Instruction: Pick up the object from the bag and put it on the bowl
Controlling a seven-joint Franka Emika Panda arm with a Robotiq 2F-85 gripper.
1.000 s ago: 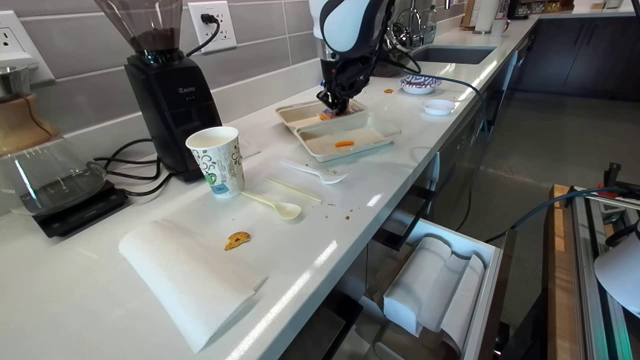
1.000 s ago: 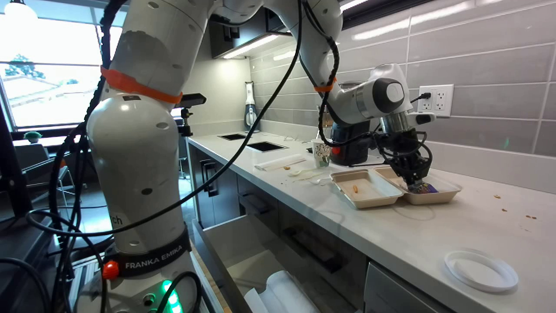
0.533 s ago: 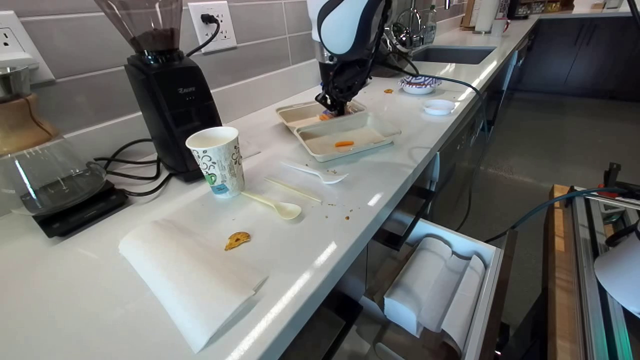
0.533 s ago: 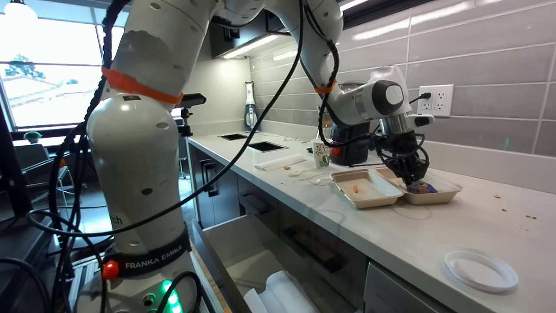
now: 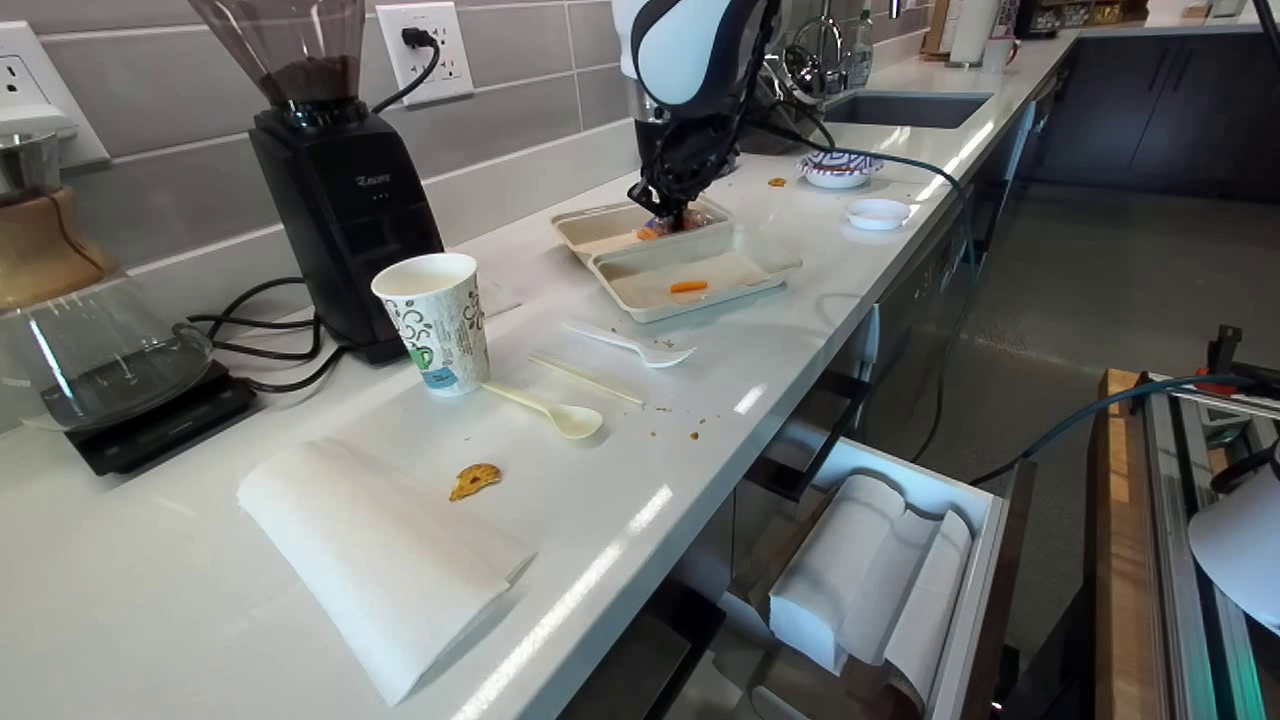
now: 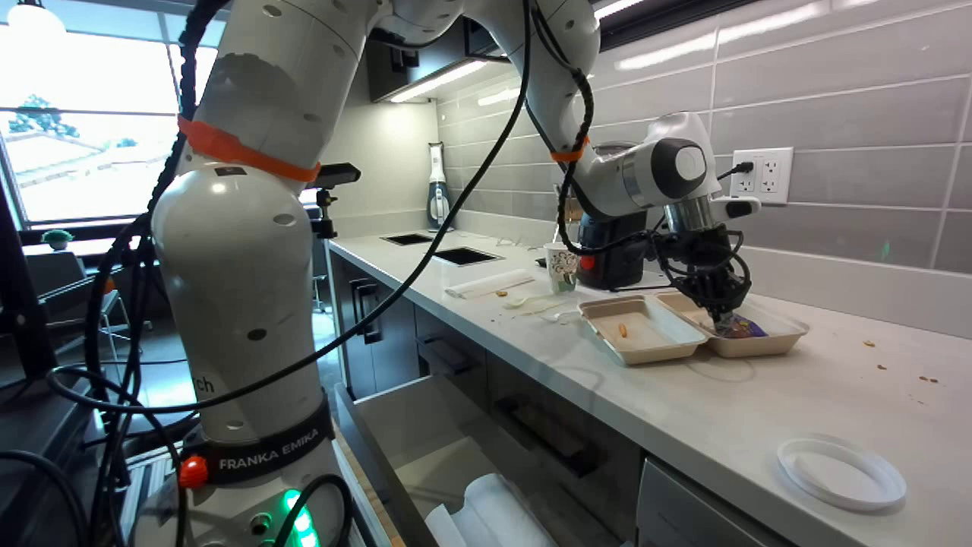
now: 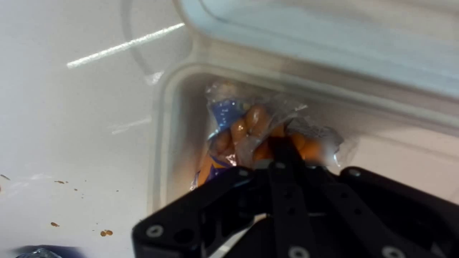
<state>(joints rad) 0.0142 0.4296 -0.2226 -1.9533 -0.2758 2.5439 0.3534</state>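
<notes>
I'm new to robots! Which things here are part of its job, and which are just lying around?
Part of the job:
the tool, down at the bag
the plastic bag
the orange pieces inside, seemingly carrots
the patterned bowl, probably the destination

Just around:
paper cup
pale spoon
coffee grinder

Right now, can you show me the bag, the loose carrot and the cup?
Bag (image 7: 245,130): in the wrist view, on its clear plastic.
Loose carrot (image 5: 688,287): in an exterior view, on its middle.
Cup (image 5: 435,325): in an exterior view, on its patterned side.
</notes>
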